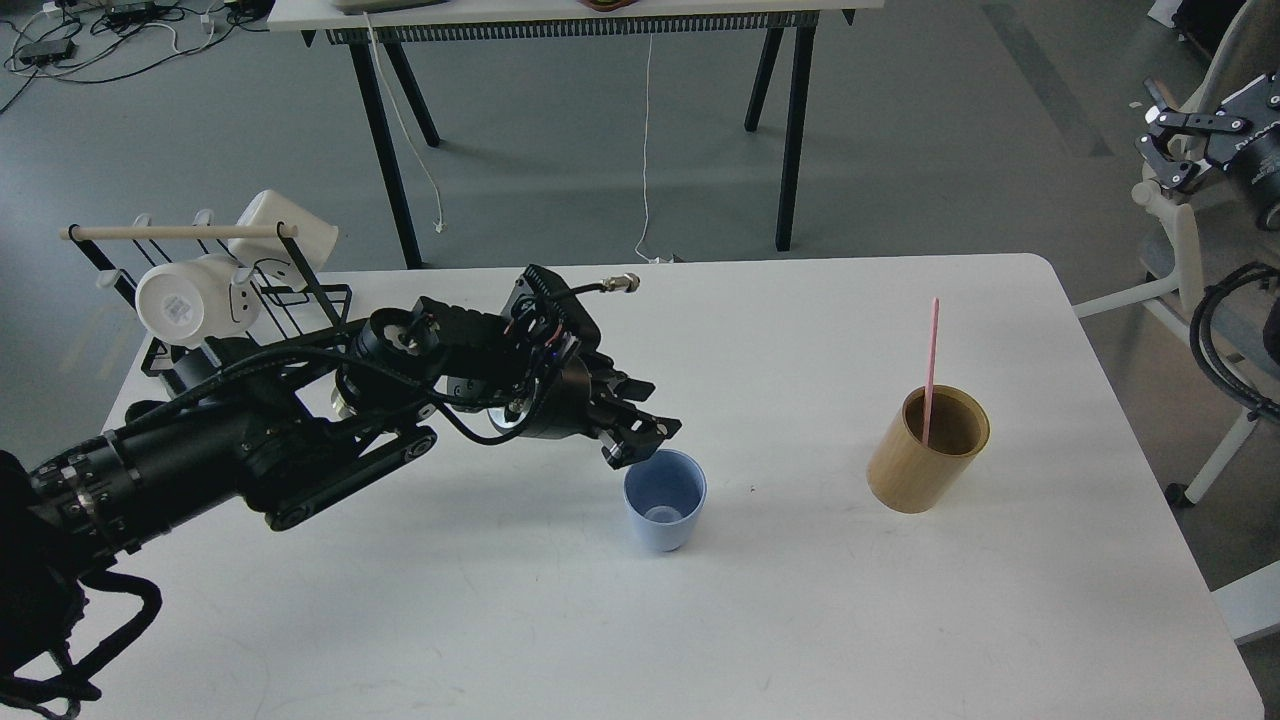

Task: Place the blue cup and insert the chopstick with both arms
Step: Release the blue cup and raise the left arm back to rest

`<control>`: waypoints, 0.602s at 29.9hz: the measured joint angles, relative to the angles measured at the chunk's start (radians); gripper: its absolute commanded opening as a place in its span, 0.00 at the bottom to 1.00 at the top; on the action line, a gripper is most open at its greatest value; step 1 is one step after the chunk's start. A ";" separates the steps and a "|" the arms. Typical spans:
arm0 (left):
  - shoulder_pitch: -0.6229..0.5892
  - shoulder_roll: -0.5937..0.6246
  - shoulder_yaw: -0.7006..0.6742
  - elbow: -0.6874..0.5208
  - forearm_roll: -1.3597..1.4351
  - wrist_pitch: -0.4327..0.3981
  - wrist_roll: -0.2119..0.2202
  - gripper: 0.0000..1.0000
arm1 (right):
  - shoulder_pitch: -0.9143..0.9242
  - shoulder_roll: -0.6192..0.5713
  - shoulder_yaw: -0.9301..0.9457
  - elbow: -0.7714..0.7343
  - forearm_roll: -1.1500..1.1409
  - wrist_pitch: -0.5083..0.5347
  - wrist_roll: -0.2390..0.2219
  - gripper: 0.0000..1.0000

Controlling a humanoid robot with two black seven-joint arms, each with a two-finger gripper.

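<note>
The blue cup (665,512) stands upright on the white table (800,620), near the middle. My left gripper (646,412) is open and empty, just above and behind the cup's rim, no longer touching it. A pink chopstick (931,360) stands in a tan cylindrical holder (925,462) to the right of the cup. My right gripper (1158,135) is open and empty, raised off the table's far right side.
A black wire drying rack (300,300) with white mugs (190,300) and a wooden rod stands at the table's back left. A chair (1180,240) and cables are off the right edge. Another table stands behind.
</note>
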 measured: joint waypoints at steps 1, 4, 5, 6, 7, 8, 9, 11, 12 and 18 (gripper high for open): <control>0.005 -0.001 -0.048 0.002 -0.013 0.000 0.001 1.00 | -0.008 -0.018 -0.006 0.024 -0.010 0.000 0.002 0.99; 0.017 -0.005 -0.178 0.009 -0.143 0.000 0.006 1.00 | -0.035 -0.074 -0.021 0.122 -0.055 -0.017 0.007 0.99; 0.019 -0.004 -0.208 0.010 -0.201 0.000 0.006 1.00 | -0.046 -0.094 -0.023 0.155 -0.070 -0.032 0.010 0.99; 0.019 -0.003 -0.231 0.011 -0.262 0.000 0.006 1.00 | -0.059 -0.113 -0.024 0.188 -0.088 -0.046 0.013 0.99; 0.019 -0.001 -0.249 0.012 -0.325 0.000 0.004 1.00 | -0.069 -0.128 -0.025 0.215 -0.105 -0.057 0.015 0.99; 0.019 0.003 -0.266 0.013 -0.385 0.000 0.002 1.00 | -0.079 -0.146 -0.025 0.246 -0.128 -0.070 0.017 0.99; 0.020 0.009 -0.289 0.018 -0.460 0.000 0.001 1.00 | -0.087 -0.166 -0.025 0.276 -0.156 -0.084 0.017 0.99; 0.024 0.020 -0.337 0.047 -0.628 0.000 -0.001 1.00 | -0.098 -0.207 -0.026 0.331 -0.221 -0.118 0.018 0.99; 0.026 0.023 -0.362 0.073 -0.730 0.000 -0.002 1.00 | -0.103 -0.227 -0.027 0.358 -0.258 -0.137 0.019 0.99; 0.028 0.039 -0.442 0.314 -1.352 0.000 -0.004 1.00 | -0.144 -0.328 -0.028 0.492 -0.469 -0.214 0.020 0.99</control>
